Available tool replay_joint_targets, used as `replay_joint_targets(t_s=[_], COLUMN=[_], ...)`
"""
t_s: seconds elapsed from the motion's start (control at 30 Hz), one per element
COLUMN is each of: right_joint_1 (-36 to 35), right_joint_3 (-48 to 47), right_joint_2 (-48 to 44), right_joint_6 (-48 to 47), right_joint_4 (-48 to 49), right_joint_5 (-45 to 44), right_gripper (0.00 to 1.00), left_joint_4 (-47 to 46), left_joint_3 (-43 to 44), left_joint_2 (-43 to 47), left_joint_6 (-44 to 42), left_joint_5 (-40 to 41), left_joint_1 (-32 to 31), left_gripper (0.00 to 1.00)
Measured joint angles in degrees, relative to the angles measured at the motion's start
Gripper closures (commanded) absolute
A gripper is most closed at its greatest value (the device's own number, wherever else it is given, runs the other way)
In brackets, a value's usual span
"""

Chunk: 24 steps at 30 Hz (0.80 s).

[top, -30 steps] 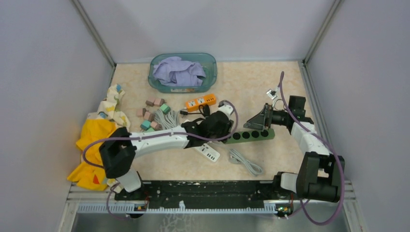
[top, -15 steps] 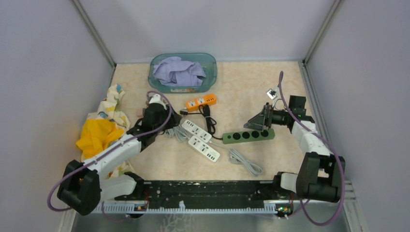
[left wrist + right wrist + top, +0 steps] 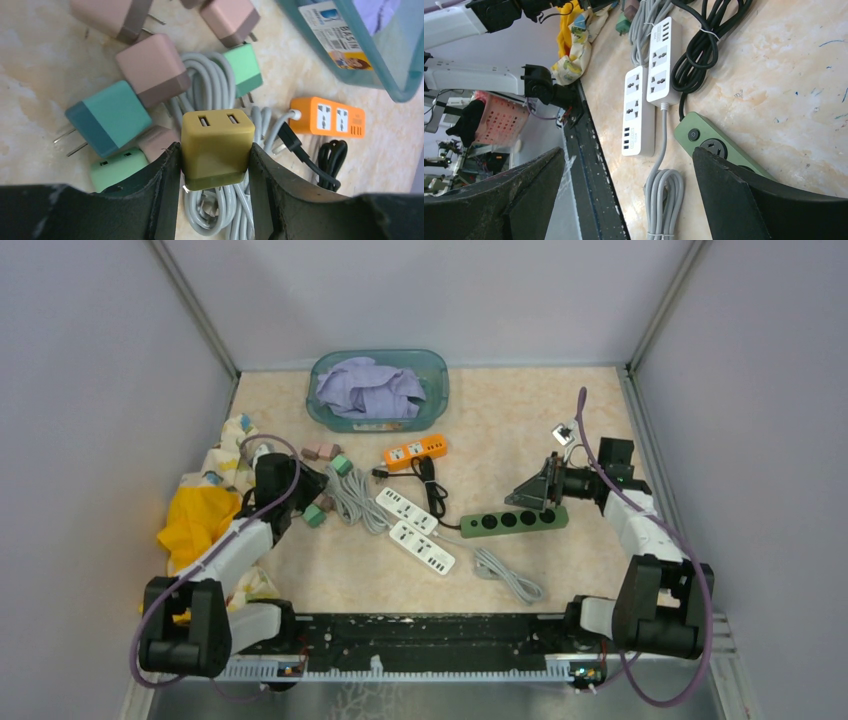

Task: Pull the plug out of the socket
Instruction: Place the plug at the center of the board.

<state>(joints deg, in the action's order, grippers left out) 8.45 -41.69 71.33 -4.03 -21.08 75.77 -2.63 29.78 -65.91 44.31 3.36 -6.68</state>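
Observation:
An olive-yellow plug (image 3: pixel 217 147) with two USB ports sits clamped between the black fingers of my left gripper (image 3: pixel 214 150), held just above a coil of grey cable. In the top view the left gripper (image 3: pixel 300 492) is at the table's left, over a pile of loose plugs (image 3: pixel 318 480); the held plug cannot be made out there. The green socket strip (image 3: pixel 513 521) lies right of centre with its round sockets bare. My right gripper (image 3: pixel 535 495) hangs open over the strip's right end (image 3: pixel 709 145), nothing between its fingers.
Two white power strips (image 3: pixel 405 508) (image 3: pixel 423 547), an orange strip (image 3: pixel 414 451) and a coiled black cable (image 3: pixel 430 485) lie mid-table. Pink, teal and green plugs (image 3: pixel 150 70) surround the left gripper. A teal basin (image 3: pixel 435 375) holds cloth at the back; yellow cloth (image 3: pixel 200 520) lies left.
My left arm has swung from the green strip's left end across to the plug pile at the left, still gripping the plug. The right arm has stayed put.

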Motion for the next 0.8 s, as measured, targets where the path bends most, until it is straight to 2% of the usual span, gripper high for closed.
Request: replay_joint_targets(t_s=[0.13, 0.27, 0.3, 0.43, 0.5, 0.6, 0.8], right_joint_1=[0.09, 0.09, 0.09, 0.09, 0.09, 0.09, 0.09], right_joint_3=[0.00, 0.00, 0.00, 0.00, 0.00, 0.00, 0.00], right_joint_2=[0.00, 0.00, 0.00, 0.00, 0.00, 0.00, 0.00], right_joint_6=[-0.02, -0.04, -0.04, -0.07, -0.07, -0.11, -0.94], right_joint_4=[0.00, 0.00, 0.00, 0.00, -0.02, -0.02, -0.90], right_joint_5=[-0.11, -0.11, -0.11, -0.11, -0.11, -0.11, -0.35], right_gripper=[0.01, 0.01, 0.01, 0.01, 0.01, 0.01, 0.01], left_joint_4=[1.88, 2.97, 3.10, 5.18, 7.19, 10.29, 14.56], left_joint_3=[1.33, 2.23, 2.47, 4.76, 6.34, 8.68, 11.19], left_joint_2=[-2.95, -3.82, -4.00, -6.29, -7.56, -8.35, -6.60], left_joint_6=[3.10, 5.09, 5.46, 6.56, 7.23, 7.87, 8.20], left_joint_5=[1.22, 2.60, 2.95, 4.15, 4.79, 5.46, 4.81], left_joint_1=[1.25, 1.33, 1.42, 1.75, 1.90, 2.03, 2.03], left_gripper=[0.92, 0.75, 0.70, 0.31, 0.20, 0.14, 0.09])
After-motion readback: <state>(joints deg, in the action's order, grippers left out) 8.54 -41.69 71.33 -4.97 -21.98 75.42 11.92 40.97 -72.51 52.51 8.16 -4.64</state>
